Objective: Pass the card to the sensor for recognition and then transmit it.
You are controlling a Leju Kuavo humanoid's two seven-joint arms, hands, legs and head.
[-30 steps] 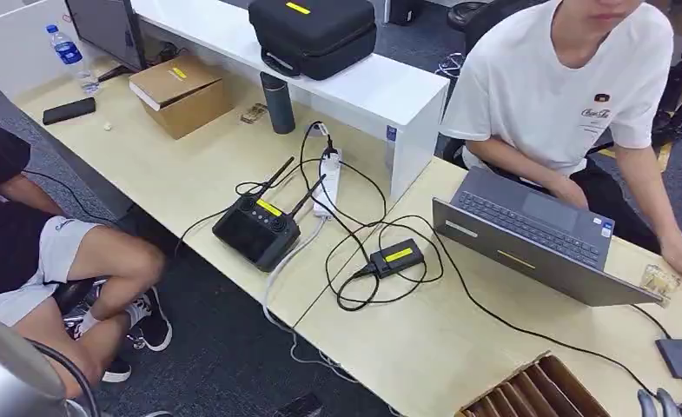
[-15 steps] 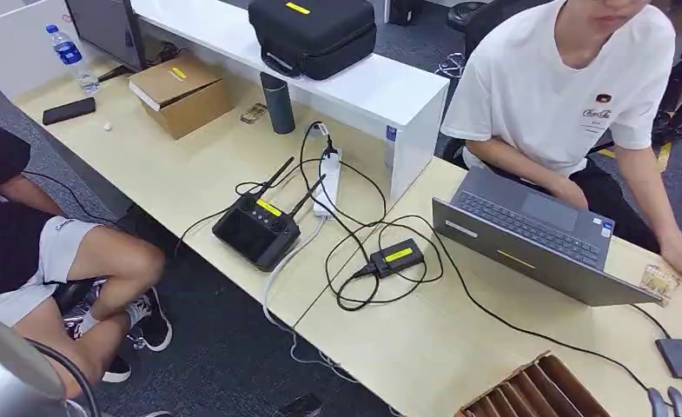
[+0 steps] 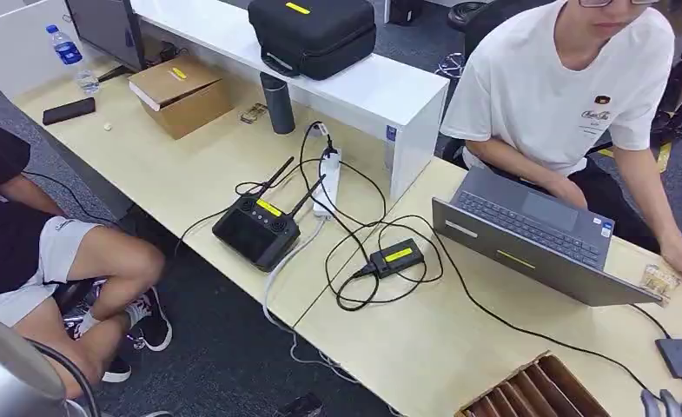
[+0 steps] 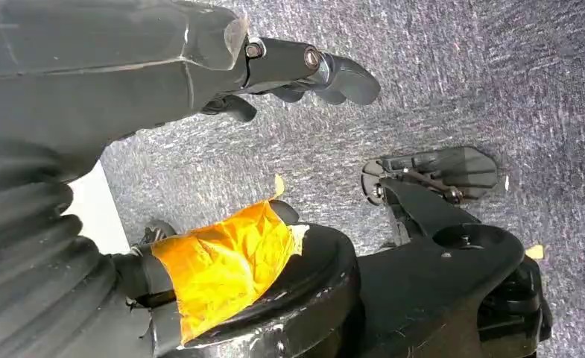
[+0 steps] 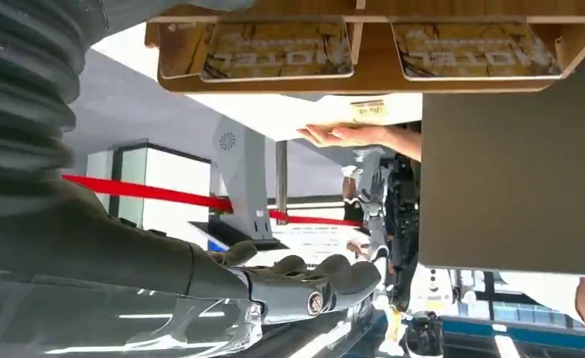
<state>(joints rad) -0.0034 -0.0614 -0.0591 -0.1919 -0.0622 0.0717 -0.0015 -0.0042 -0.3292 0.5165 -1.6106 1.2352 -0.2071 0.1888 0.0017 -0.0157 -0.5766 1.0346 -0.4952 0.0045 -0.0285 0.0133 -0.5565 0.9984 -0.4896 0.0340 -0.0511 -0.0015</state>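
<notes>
Fingers of our right hand are lying loosely extended in the right wrist view, apart from one another and holding nothing; in the head view the tips of that hand are just peeking up at the lower right corner of the desk. Our left hand is hanging down over grey carpet with its fingers slightly curled and nothing between them.

We are looking at a wooden card holder at the near edge of the desk, its slots running in a row. In the right wrist view we are seeing cards printed with the word HOTEL sitting in the holder's compartments, close in front of our right hand but not touching it. A small dark flat device with a cable is lying on the desk just beside the holder, near our right fingertips; we cannot tell whether it is the sensor.

A person in a white shirt is sitting behind an open laptop. Further left, a black controller, a power strip and a small black box with a yellow label are lying among tangled cables.
</notes>
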